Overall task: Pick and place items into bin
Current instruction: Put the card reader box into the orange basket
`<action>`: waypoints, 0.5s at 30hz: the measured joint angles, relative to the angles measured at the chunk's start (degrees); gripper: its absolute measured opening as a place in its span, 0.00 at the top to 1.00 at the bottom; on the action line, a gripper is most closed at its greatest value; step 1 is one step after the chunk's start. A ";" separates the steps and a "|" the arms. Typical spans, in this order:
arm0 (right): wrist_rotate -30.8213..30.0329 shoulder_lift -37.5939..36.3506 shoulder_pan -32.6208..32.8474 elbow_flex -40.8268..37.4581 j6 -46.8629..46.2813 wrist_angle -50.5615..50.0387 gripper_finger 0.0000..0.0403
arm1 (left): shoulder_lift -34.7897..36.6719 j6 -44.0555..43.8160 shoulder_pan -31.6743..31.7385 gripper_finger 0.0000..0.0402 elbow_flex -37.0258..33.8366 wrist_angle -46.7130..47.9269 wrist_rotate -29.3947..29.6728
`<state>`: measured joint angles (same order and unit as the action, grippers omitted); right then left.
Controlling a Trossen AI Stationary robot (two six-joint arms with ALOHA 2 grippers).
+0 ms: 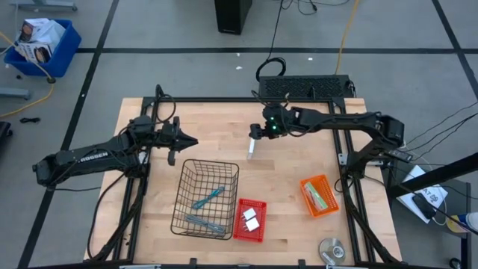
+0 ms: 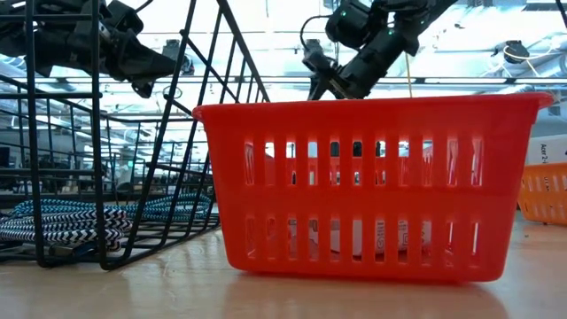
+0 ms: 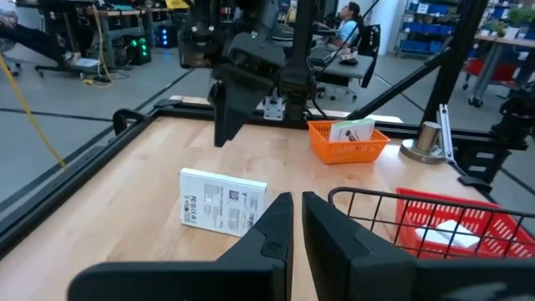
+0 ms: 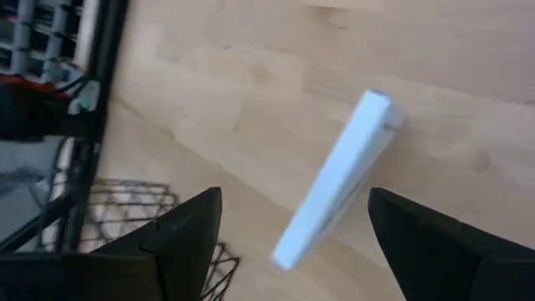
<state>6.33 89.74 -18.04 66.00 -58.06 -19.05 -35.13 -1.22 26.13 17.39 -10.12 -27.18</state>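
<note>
Near the far middle of the pale wooden bench (image 1: 299, 172), my right tool (image 1: 255, 134) hangs above a flat white card-like packet with printed text (image 1: 251, 149), its two dark fingers (image 4: 180, 230) spread wide with nothing between them — the packet stands on its edge on the wood just below. My left tool (image 1: 188, 140) hovers over the bench's left half, just beyond the black wire basket (image 1: 205, 198), fingers (image 3: 272, 230) pressed nearly together and empty. Inside that basket I can see two slim teal and grey braided cables (image 1: 208, 198) lying on the mesh floor. Right beside the basket sits a small red slotted plastic bin (image 1: 249, 220) holding two small white blocks (image 1: 250, 218). Well apart, toward the right edge, an orange slotted plastic bin (image 1: 319, 196) holds flat white cards with green print (image 1: 322, 195) — and a round silver disc (image 1: 332, 249) rests near the bench's front right corner.
</note>
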 joint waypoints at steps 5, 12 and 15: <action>2.77 2.81 -0.24 -0.04 -0.89 2.66 0.27 | 0.00 -0.86 -0.02 0.92 0.00 -0.30 -0.01; 4.43 5.71 -0.70 -0.04 -1.31 3.78 0.27 | 0.00 -1.52 -0.06 0.92 0.00 -0.02 -0.06; 4.50 6.76 -0.89 -0.07 -1.31 3.61 0.27 | 0.00 -1.52 -0.07 0.92 0.00 -0.01 -0.98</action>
<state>10.83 96.50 -18.94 65.93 -59.37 -15.44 -35.14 -2.74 26.06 17.39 -10.13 -28.16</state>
